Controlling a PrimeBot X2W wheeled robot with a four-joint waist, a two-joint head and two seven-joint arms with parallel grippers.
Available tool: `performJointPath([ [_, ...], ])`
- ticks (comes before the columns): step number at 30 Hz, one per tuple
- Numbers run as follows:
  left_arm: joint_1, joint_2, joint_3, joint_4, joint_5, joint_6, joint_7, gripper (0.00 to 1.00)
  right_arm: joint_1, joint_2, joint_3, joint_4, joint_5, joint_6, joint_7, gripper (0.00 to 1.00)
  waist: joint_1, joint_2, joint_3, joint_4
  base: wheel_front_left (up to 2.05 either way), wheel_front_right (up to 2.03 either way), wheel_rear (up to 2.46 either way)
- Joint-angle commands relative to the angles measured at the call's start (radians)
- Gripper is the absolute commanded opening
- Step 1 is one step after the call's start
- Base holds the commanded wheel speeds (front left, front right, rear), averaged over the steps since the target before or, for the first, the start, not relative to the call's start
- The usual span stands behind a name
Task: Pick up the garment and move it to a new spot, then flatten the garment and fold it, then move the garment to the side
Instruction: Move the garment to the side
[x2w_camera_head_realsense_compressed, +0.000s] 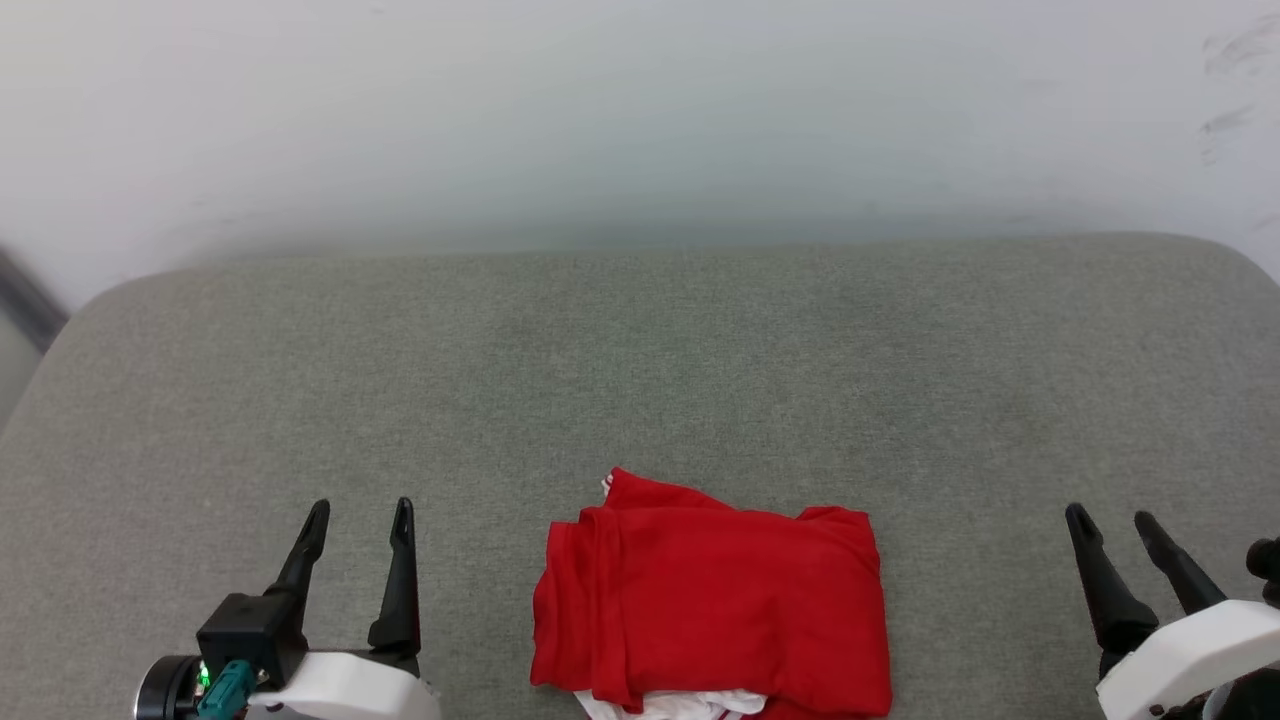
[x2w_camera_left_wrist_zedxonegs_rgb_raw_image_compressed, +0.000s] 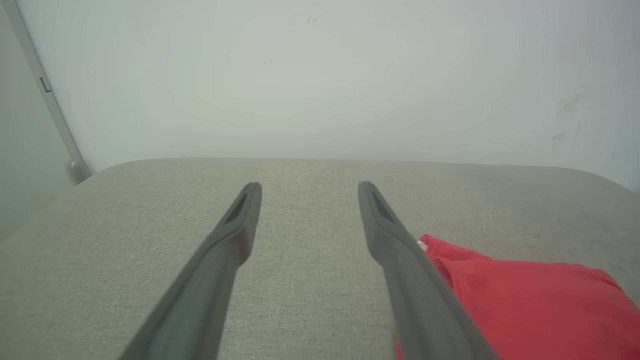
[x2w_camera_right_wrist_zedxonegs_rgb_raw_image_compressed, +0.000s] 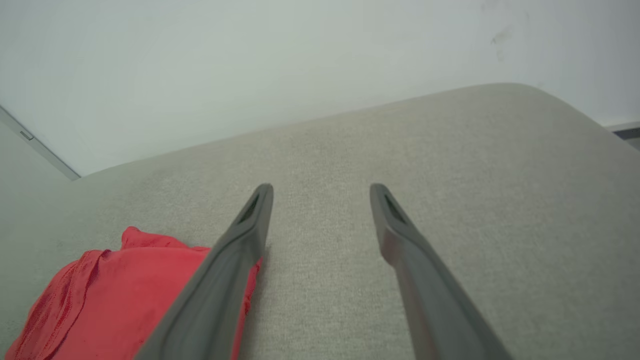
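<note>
Centrally, a folded red fabric garment (x2w_camera_head_realsense_compressed: 710, 600) is laid on a grey cushion (x2w_camera_head_realsense_compressed: 640, 380) between the open, empty left tool (x2w_camera_head_realsense_compressed: 361, 505) and right tool (x2w_camera_head_realsense_compressed: 1109, 514); its white underside (x2w_camera_head_realsense_compressed: 665, 706) is caught by the head view.

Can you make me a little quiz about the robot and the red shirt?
1. Pick one. The garment lies: A) between the left gripper and the right gripper; B) on top of the left gripper; C) to the right of the right gripper.
2. True or false: the right gripper is holding the garment.
3. Fill in the gap: both grippers have their jaws ____.

Key: 1 A. 2 false, it is apart from the garment. 3 open.
</note>
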Motion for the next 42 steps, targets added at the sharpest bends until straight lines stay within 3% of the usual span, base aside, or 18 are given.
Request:
performJointPath([
  [1, -0.024, -0.009, 0.006, -0.002, 0.010, -0.008, -0.007, 1.00, 0.011, -0.019, -0.014, 0.022, 0.051, 0.000, 0.051, 1.00, 0.0001, 0.0000, 0.017, 0.014, 0.00, 0.00, 0.00],
  [6, -0.050, -0.040, 0.026, -0.014, 0.033, -0.026, -0.006, 1.00, -0.007, -0.088, -0.016, 0.116, 0.193, 0.000, 0.282, 1.00, 0.0001, 0.0000, 0.071, 0.053, 0.00, 0.00, 0.00],
  [11, -0.070, -0.074, 0.049, -0.014, 0.055, -0.054, -0.006, 1.00, -0.053, -0.090, 0.056, 0.172, 0.336, 0.000, 0.422, 1.00, 0.0001, 0.0000, 0.129, 0.080, 0.00, 0.00, 0.00],
  [19, -0.103, -0.114, 0.084, 0.015, 0.085, -0.102, -0.006, 1.00, -0.140, -0.064, 0.190, 0.244, 0.509, 0.000, 0.449, 1.00, 0.0001, 0.0000, 0.187, 0.104, 0.00, 0.00, 0.00],
  [24, -0.119, -0.130, 0.102, 0.032, 0.105, -0.130, -0.006, 1.00, -0.171, -0.070, 0.250, 0.336, 0.552, -0.001, 0.477, 1.00, 0.0001, 0.0000, 0.197, 0.109, 0.00, 0.00, 0.00],
  [25, -0.121, -0.134, 0.104, 0.036, 0.107, -0.133, -0.006, 1.00, -0.177, -0.073, 0.258, 0.345, 0.555, -0.001, 0.473, 0.45, 0.0001, 0.0000, 0.197, 0.110, 0.00, 0.00, 0.00],
  [26, -0.120, -0.136, 0.107, 0.039, 0.112, -0.138, -0.006, 1.00, -0.183, -0.076, 0.267, 0.350, 0.559, -0.001, 0.467, 0.05, 0.0001, 0.0000, 0.197, 0.110, 0.00, 0.00, 0.00],
  [27, -0.120, -0.138, 0.109, 0.043, 0.114, -0.141, -0.005, 1.00, -0.191, -0.081, 0.276, 0.353, 0.560, -0.001, 0.465, 0.00, 0.0001, 0.0000, 0.196, 0.110, 0.00, 0.00, 0.00],
  [38, -0.080, -0.144, 0.134, 0.068, 0.136, -0.158, -0.005, 1.00, -0.251, -0.178, 0.360, 0.295, 0.484, 0.000, 0.365, 0.00, 0.0001, 0.0000, 0.124, 0.062, 0.00, 0.00, 0.00],
  [42, -0.056, -0.148, 0.141, 0.058, 0.139, -0.156, -0.005, 1.00, -0.259, -0.234, 0.366, 0.308, 0.373, 0.000, 0.354, 0.00, 0.0001, 0.0000, 0.092, -0.002, 0.00, 0.00, 0.00],
])
